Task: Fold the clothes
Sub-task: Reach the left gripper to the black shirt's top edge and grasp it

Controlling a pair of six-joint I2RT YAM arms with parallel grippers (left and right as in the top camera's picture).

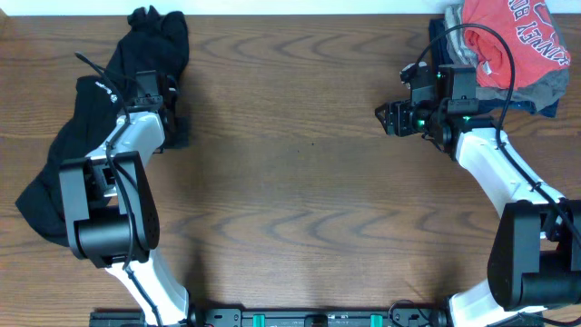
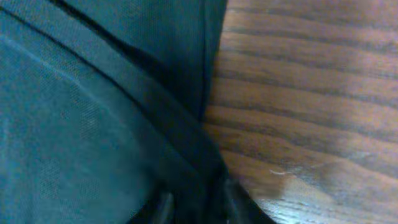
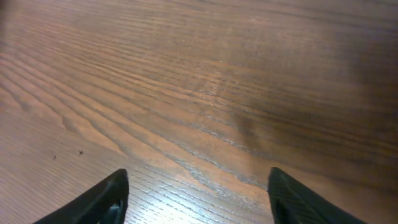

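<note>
Black garment (image 1: 54,173) pinched in left claw (image 2: 196,210).

A dark brown wooden bench (image 1: 300,136) fills almost the whole overhead view, its grain running in long wavy bands from side to side. Along the far edge a narrow pale strip (image 1: 300,4) shows beyond the wood; what it is cannot be told. Close up, the surface takes a soft, even sheen, brightest at the lower left, and carries a few tiny dark specks (image 3: 80,152).
</note>
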